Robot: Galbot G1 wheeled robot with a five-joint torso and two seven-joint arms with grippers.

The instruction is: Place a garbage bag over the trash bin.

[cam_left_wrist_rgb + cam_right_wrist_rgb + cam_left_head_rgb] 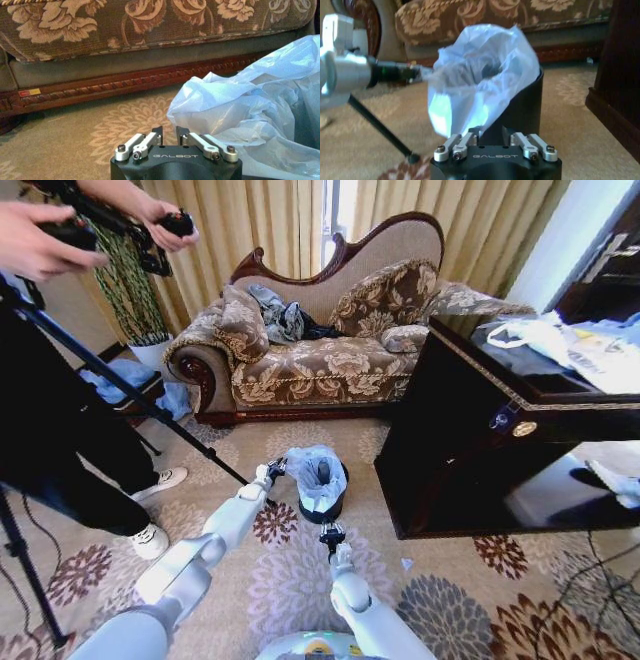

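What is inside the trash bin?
The garbage bag sits in the trash bin, its crumpled top bunched above the rim and draped down one side. The bin's bottom is hidden by plastic.

The floor scene is viewed from above by the head camera. The sofa (150, 33) base is faced at floor level by the left wrist camera, the trash bin (520, 108) closely by the right; the garbage bag (315, 472) is shared by all three.
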